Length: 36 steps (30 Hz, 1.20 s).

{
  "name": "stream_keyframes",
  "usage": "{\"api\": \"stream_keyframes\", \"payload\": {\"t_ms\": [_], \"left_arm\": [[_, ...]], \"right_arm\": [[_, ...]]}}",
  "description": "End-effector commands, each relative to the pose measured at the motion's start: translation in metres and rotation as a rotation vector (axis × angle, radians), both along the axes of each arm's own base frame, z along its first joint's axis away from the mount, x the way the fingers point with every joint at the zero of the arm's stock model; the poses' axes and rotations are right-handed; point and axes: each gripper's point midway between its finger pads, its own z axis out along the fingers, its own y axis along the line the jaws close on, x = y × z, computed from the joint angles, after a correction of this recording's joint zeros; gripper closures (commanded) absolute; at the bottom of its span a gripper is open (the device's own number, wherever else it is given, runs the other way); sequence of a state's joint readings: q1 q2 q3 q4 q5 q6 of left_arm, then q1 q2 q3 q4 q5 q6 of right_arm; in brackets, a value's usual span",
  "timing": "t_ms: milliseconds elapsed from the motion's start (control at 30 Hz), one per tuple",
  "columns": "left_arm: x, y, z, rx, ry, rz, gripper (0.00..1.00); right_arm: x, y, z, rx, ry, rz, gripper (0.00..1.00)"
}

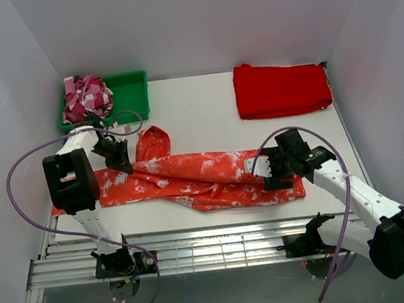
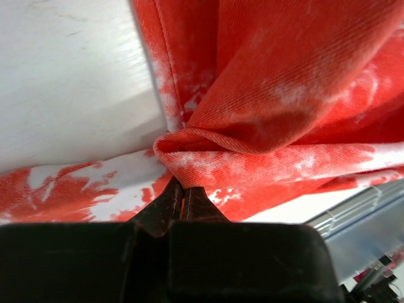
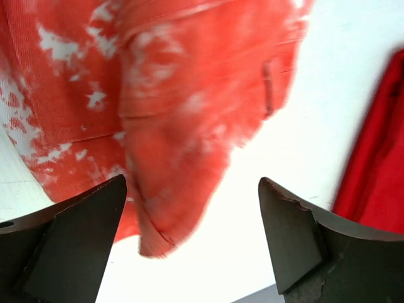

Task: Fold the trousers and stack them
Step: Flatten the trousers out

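From above: trousers (image 1: 205,176) stretched lengthwise across the counter (image 1: 197,108), left end effector (image 1: 120,162) at one end, right end effector (image 1: 265,168) over the other. From the left wrist — clamped shut on a bunched fold of the cloth. From the right wrist — spread wide, gripping nothing, cloth beyond the fingers (image 3: 76,240).

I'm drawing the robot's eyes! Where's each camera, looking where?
Top: above, behind the arms, looking down at trousers; both arms show.
Left wrist: on left arm, close on a trousers fold; left jaws shut on it.
Right wrist: on right arm, over the trousers' end; right jaws open.
Shared: top and right wrist see the red cloth.
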<state>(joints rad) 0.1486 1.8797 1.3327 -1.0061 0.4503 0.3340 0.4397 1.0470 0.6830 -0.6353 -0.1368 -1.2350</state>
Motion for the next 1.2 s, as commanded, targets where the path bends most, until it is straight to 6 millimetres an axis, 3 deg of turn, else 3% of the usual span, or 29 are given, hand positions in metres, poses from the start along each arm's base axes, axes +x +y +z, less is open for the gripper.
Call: {"api": "stream_keyframes", "payload": {"t_ms": [0, 33, 133, 200, 267, 300, 333, 433, 533, 667, 967, 1167], "left_arm": [[0.001, 0.025, -0.012, 0.128, -0.016, -0.016, 1.0], [0.001, 0.028, -0.013, 0.146, -0.02, -0.022, 1.0], [-0.001, 0.034, -0.019, 0.179, -0.029, -0.042, 1.0], [-0.002, 0.041, -0.019, 0.221, -0.051, -0.068, 1.0], [-0.004, 0.045, -0.017, 0.249, -0.083, -0.096, 1.0], [-0.003, 0.047, -0.016, 0.262, -0.1, -0.105, 1.0], [-0.004, 0.047, -0.017, 0.273, -0.113, -0.114, 1.0], [0.0, 0.048, -0.008, 0.307, -0.168, -0.152, 1.0], [0.004, 0.044, 0.002, 0.307, -0.207, -0.166, 1.0], [0.007, 0.038, 0.013, 0.295, -0.237, -0.168, 1.0], [0.005, 0.036, 0.021, 0.283, -0.242, -0.136, 1.0], [0.009, 0.033, 0.026, 0.266, -0.237, -0.118, 1.0]], "right_arm": [[-0.01, 0.015, 0.046, 0.094, 0.062, -0.008, 0.1], [-0.019, 0.018, 0.052, 0.126, 0.093, -0.003, 0.1], [-0.013, 0.031, 0.08, 0.215, 0.072, -0.038, 0.1], [-0.001, 0.039, 0.097, 0.285, 0.103, -0.132, 0.1], [0.014, 0.045, 0.089, 0.333, 0.227, -0.273, 0.08], [0.026, 0.048, 0.096, 0.362, 0.245, -0.318, 0.07], [0.037, 0.052, 0.079, 0.363, 0.335, -0.375, 0.05], [0.073, 0.049, 0.058, 0.413, 0.494, -0.557, 0.0], [0.105, 0.048, 0.039, 0.45, 0.565, -0.671, 0.07], [0.128, 0.056, 0.018, 0.471, 0.599, -0.717, 0.08], [0.119, 0.084, -0.027, 0.423, 0.729, -0.623, 0.1], [0.117, 0.081, -0.059, 0.351, 0.715, -0.618, 0.15]]}}
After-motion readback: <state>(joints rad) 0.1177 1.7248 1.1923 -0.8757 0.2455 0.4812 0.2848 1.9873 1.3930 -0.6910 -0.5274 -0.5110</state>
